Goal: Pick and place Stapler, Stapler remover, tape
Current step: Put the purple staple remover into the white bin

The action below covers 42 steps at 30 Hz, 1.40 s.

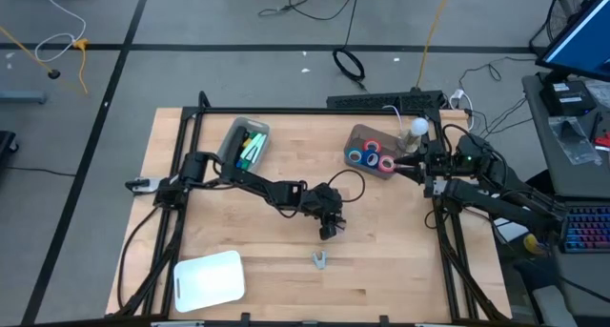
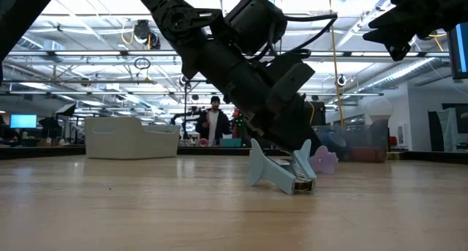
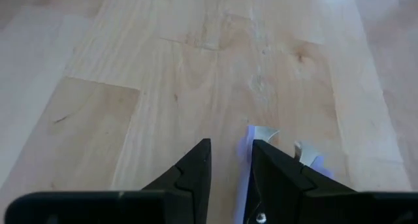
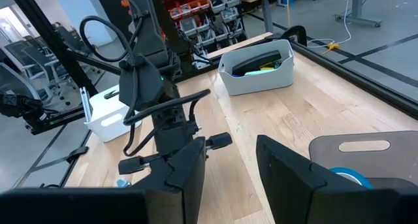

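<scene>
At the left, the white bin point(image 1: 210, 278) lies near the front edge. The left gripper point(image 1: 329, 230) hovers just behind the staple remover point(image 1: 320, 260), its jaws narrowly apart and empty. I think the remover lies slightly beside the gap, so centre first, then lower. At the right, the tape rolls point(image 1: 372, 158) sit in their tray; the right gripper point(image 1: 426, 172) waits, half-open, holding nothing.
</scene>
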Each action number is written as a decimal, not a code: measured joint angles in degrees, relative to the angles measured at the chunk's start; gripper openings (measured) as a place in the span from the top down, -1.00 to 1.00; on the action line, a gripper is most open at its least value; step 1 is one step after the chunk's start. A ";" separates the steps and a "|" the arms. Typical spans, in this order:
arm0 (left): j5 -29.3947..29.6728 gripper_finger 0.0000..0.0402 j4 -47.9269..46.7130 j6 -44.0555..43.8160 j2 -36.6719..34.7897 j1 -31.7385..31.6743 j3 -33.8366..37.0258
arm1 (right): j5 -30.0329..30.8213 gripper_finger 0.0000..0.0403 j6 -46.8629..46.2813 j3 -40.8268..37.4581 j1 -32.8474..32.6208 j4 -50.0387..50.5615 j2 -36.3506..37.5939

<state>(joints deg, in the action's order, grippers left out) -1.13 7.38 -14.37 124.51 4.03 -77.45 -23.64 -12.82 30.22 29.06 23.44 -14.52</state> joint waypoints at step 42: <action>12.09 1.00 -29.50 -25.95 -36.18 8.40 -0.01 | -0.22 0.35 -0.02 0.00 0.00 0.05 0.00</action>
<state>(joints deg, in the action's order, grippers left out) 10.96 -22.12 -40.32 88.32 12.43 -77.46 -23.86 -12.84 30.22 29.06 23.48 -14.52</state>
